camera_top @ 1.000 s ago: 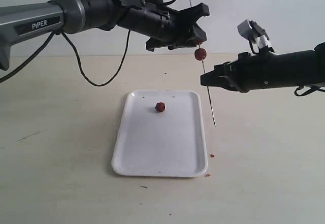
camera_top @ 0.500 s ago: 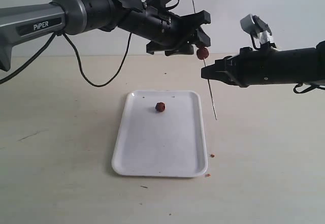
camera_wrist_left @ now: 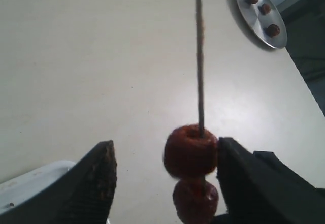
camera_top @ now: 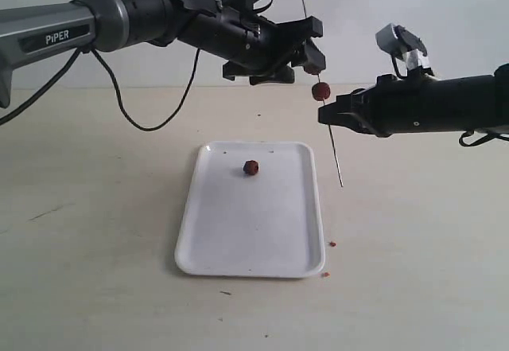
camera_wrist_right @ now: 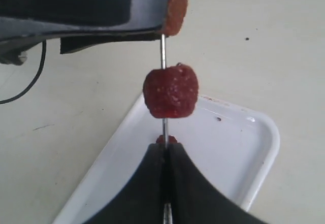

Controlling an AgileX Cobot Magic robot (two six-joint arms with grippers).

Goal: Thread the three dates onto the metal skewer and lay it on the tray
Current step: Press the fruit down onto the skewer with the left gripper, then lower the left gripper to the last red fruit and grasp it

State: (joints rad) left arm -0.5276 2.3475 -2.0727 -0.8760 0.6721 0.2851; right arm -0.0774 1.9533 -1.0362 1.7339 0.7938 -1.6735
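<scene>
Beige tabletop (camera_top: 95,271) under a plain pale wall: we see the metal skewer (camera_top: 336,156) held nearly upright in the air, just off the far right corner of the tray (camera_top: 254,232). Its lower point hangs beside the tray's right rim. Two dates are threaded on it. The lower date (camera_top: 320,91) sits exposed on the rod between the two grippers. The upper date (camera_wrist_right: 175,5) rests against one finger of the left gripper (camera_top: 316,47), whose fingers stand wide apart on either side of the rod. Just below, the right gripper (camera_top: 322,116) reaches in from the right, fingertips pressed together on the skewer. The third date (camera_top: 251,167) lies alone on the white tray, toward its far end. We count a few brown crumbs (camera_top: 332,243) on the table by the tray's near right corner. From the left wrist camera, a round metal dish (camera_wrist_left: 251,17) carrying three small brown lumps shows farther off on the table.
</scene>
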